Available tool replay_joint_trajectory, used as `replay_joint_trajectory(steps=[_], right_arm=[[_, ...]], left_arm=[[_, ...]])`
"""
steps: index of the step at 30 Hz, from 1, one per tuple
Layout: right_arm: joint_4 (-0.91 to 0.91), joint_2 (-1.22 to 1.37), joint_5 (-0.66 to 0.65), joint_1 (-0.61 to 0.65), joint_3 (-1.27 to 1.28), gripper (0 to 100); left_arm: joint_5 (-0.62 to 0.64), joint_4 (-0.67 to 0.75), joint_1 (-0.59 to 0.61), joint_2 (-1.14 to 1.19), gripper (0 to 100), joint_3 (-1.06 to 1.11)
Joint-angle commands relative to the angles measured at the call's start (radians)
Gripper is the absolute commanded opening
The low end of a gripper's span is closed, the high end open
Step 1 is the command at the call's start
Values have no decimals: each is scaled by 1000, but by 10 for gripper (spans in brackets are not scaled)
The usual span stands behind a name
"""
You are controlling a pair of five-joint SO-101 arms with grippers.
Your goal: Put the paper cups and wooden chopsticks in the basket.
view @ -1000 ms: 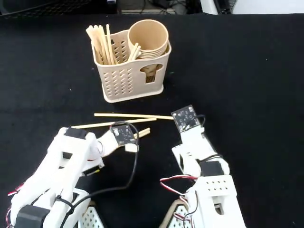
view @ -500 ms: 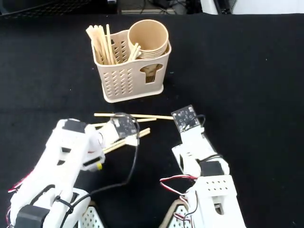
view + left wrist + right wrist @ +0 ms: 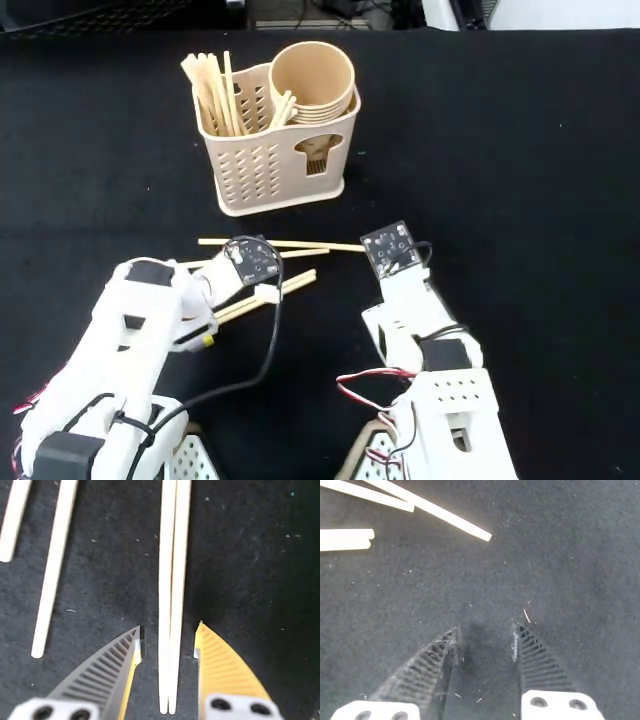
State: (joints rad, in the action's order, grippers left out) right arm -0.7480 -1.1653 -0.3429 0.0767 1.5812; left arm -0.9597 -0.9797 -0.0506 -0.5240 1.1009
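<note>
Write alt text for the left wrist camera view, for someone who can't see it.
The open fingers of the left gripper straddle a pair of wooden chopsticks lying on the black table cover, without gripping it. Two more single chopsticks lie on the cover beside the pair.

Beige perforated basket (image 3: 262, 165), tan cups (image 3: 312, 75), pale chopsticks (image 3: 171, 580), black table (image 3: 520, 150).

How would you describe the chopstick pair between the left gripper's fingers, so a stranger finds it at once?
In front of the beige basket on the table lie loose chopsticks. Nearest the arms, inside the open left gripper, is the pair: two sticks side by side, its neighbours single.
</note>
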Motion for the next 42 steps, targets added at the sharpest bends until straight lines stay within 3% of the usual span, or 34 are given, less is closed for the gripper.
replay_joint_trajectory(steps=[1,9,15,21,26,35,39,42], right_arm=[[2,-13,-14,-9,1,177],[2,-13,-14,-9,1,177],[2,-13,-14,-9,1,177],[2,-13,-14,-9,1,177],[2,-13,-14,-9,1,177],[2,-13,-14,-9,1,177],[2,-13,-14,-9,1,177],[2,-13,-14,-9,1,177]], left_arm=[[-11,17,8,37,188,-12],[-3,6,4,334,187,-128],[-3,-78,2,351,23,-193],[-3,-106,2,351,30,-194],[-3,-126,2,285,30,-188],[-9,-310,-30,-31,33,-177],[-5,-308,-58,-37,34,-127],[-3,-292,-91,-15,90,-84]])
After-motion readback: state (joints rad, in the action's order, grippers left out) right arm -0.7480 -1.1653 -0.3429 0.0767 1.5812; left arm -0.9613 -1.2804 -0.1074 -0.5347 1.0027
